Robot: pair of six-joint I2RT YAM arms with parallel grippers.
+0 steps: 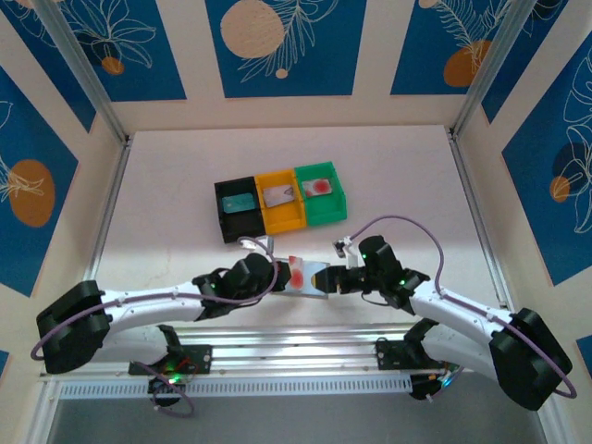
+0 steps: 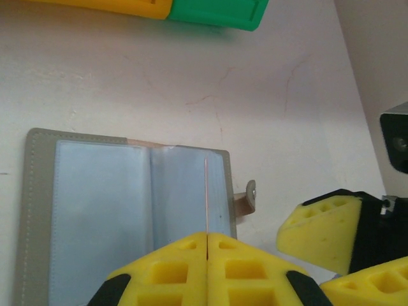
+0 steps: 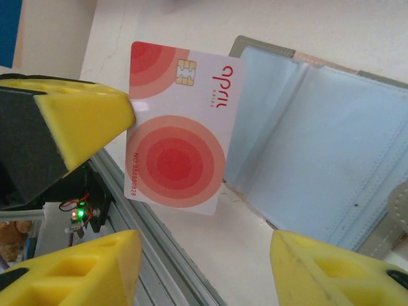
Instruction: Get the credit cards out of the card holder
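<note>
The card holder point(image 2: 95, 204) lies open on the table, its pale blue pockets facing up and its snap tab point(image 2: 248, 196) at the right. My left gripper point(image 2: 207, 239) is shut on a credit card point(image 3: 178, 146), pale with red circles and a chip, and holds it upright above the holder point(image 3: 319, 146). From the left wrist that card point(image 2: 206, 191) is seen edge-on as a thin line. My right gripper point(image 3: 204, 245) stands open just in front of the card, with nothing between its fingers. From above, the card point(image 1: 301, 272) sits between the left gripper point(image 1: 271, 275) and the right gripper point(image 1: 335, 277).
Behind the arms stand a black bin point(image 1: 225, 196), an orange bin point(image 1: 287, 220) and a green bin point(image 1: 339, 196) in a row, each with a card inside. The metal rail point(image 3: 159, 268) at the table's near edge runs just below the held card.
</note>
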